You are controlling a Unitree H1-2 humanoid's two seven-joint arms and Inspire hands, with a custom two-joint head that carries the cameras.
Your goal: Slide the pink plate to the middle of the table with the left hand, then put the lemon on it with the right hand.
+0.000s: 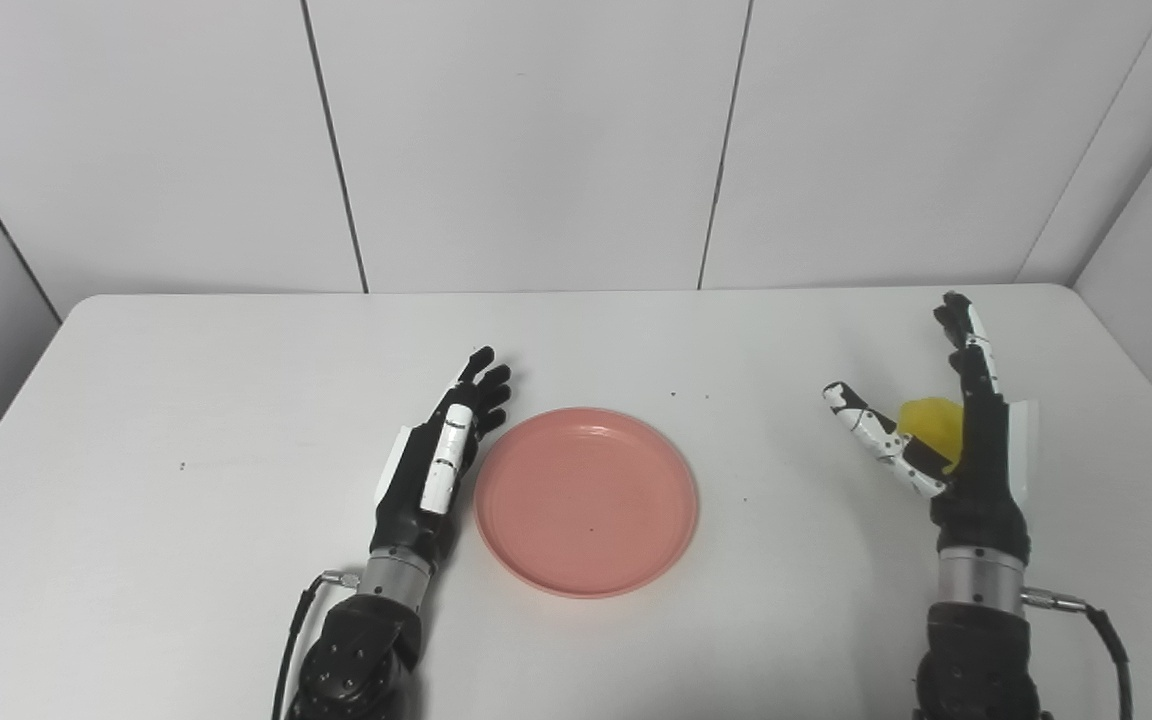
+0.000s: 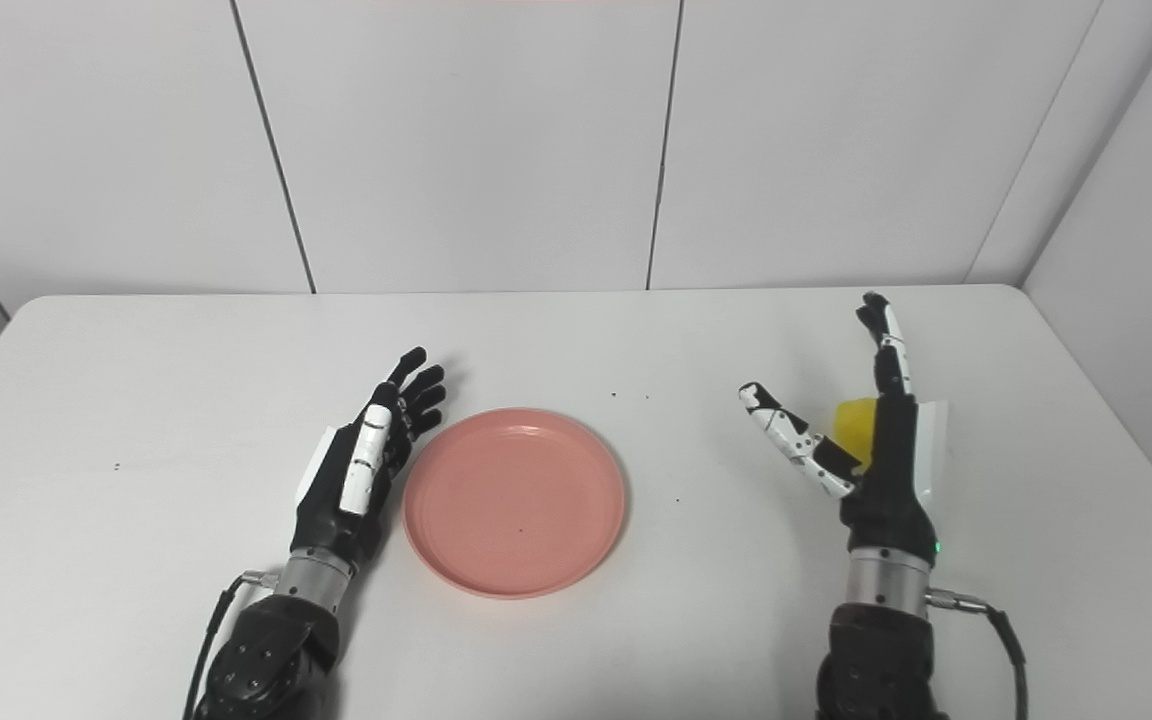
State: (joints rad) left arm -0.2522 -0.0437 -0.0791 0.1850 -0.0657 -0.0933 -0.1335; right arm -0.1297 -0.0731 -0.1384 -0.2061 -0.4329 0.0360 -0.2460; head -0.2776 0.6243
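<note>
My hands by the plate and the lemon

My left hand [image 1: 441,455] was turned on its side, fingers apart, just beside the pink plate [image 1: 586,500]. My right hand [image 1: 956,440] was spread wide around the lemon [image 1: 933,425], not squeezing it.

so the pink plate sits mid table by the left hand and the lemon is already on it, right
Not quite. The pink plate is bare beside the left hand. The lemon is off to the right, by the open right hand, as the left eye view shows.

The right hand [image 1: 966,440] covers much of the lemon [image 1: 934,424], so only a yellow patch shows between thumb and fingers; contact cannot be told. Both forearms and the desk [image 1: 186,420] run off the bottom edge.
</note>
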